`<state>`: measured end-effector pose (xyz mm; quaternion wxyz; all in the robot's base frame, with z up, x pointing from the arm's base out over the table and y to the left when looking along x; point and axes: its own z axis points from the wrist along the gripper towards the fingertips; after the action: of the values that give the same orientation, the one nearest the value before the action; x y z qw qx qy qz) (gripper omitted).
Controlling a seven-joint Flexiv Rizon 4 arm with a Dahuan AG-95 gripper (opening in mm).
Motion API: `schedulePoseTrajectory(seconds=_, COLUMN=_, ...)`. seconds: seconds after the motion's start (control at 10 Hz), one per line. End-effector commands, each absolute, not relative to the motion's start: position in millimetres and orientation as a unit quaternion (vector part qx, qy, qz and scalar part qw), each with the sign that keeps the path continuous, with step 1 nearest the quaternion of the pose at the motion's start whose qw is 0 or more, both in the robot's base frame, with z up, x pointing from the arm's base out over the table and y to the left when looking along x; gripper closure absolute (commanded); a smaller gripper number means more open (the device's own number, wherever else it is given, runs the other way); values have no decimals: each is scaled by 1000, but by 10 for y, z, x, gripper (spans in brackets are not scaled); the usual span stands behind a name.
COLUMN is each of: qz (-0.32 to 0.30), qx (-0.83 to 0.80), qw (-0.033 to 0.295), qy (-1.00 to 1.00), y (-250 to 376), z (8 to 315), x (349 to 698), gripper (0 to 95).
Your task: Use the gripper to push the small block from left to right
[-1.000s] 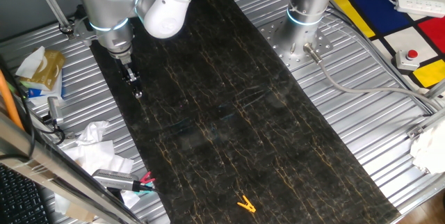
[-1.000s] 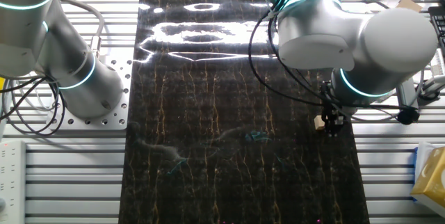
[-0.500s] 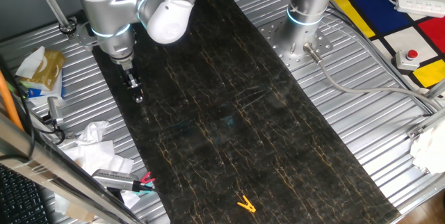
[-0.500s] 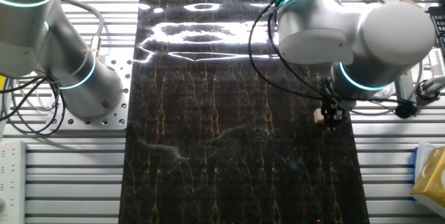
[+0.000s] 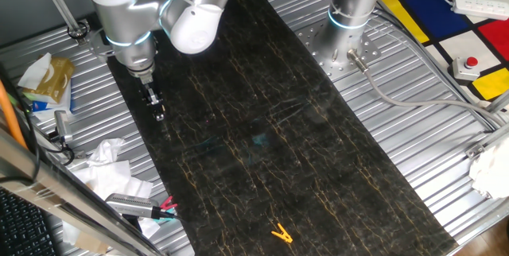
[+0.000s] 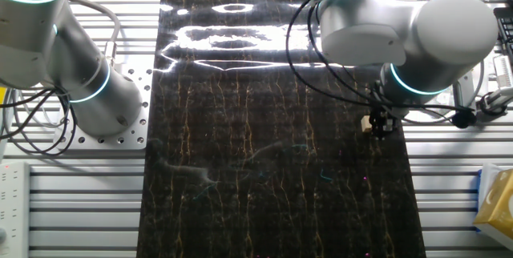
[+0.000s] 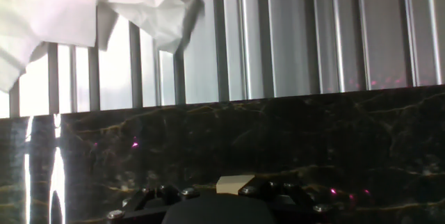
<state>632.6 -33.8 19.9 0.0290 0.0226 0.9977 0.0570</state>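
My gripper (image 5: 158, 114) hangs from the silver-white arm near the left edge of the black marbled mat (image 5: 262, 129), its tip down at the mat. Its black fingers stand partly open. The small block, a tiny tan wooden cube (image 6: 365, 122), sits on the mat touching the left side of the gripper (image 6: 381, 126) in the other fixed view. In the hand view the block (image 7: 235, 182) shows just beyond the dark gripper body at the bottom edge. In one fixed view the block is too small to make out at the tip.
A yellow clip (image 5: 280, 233) lies at the mat's near end. The second arm's base (image 5: 347, 17) stands at the far right. Crumpled white paper (image 5: 107, 164) and clutter lie on the ribbed metal left of the mat; the paper also shows in the hand view (image 7: 139, 1).
The gripper and the block beside it have slid a short way along the mat: down-right in one fixed view, upward in the other fixed view.
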Motion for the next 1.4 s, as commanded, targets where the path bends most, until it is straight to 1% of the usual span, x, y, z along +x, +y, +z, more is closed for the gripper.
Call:
schedulePoseTrajectory(seconds=0.1, qz=60, qx=26, qw=30, qy=997, y=-302, z=205, x=6318, gripper=190)
schedulePoseTrajectory(seconds=1.4, qz=83, qx=53, qw=42, qy=994, y=98, z=194, x=6292, gripper=190)
